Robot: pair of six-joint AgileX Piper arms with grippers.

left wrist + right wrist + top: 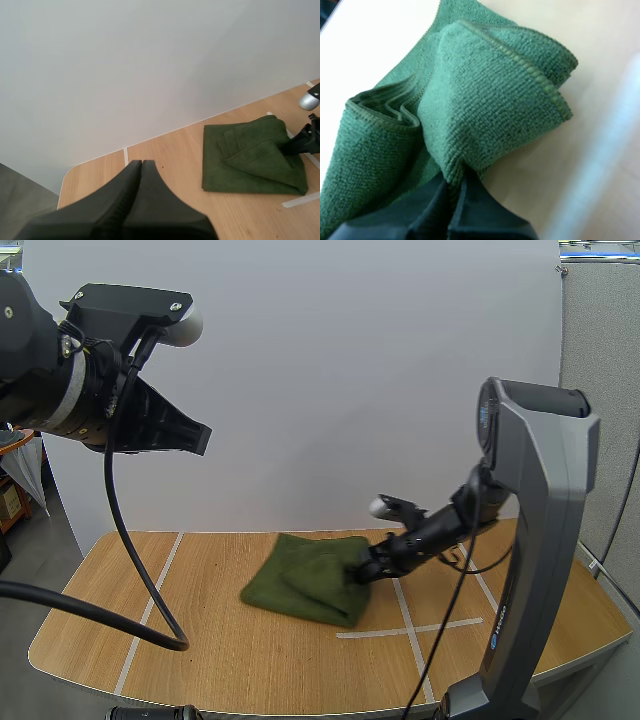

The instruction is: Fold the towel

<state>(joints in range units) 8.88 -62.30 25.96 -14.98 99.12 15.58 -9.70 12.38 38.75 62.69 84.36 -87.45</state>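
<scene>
Green towel (305, 578) lies folded on the bench (220, 650); our right jaws pinch a fold at its right edge. Our left jaws, pressed together on nothing, hang high, well left of the towel.

The dark green towel (300, 575) lies folded in layers at the lower centre of the high view, its right corner bunched and lifted.
</scene>
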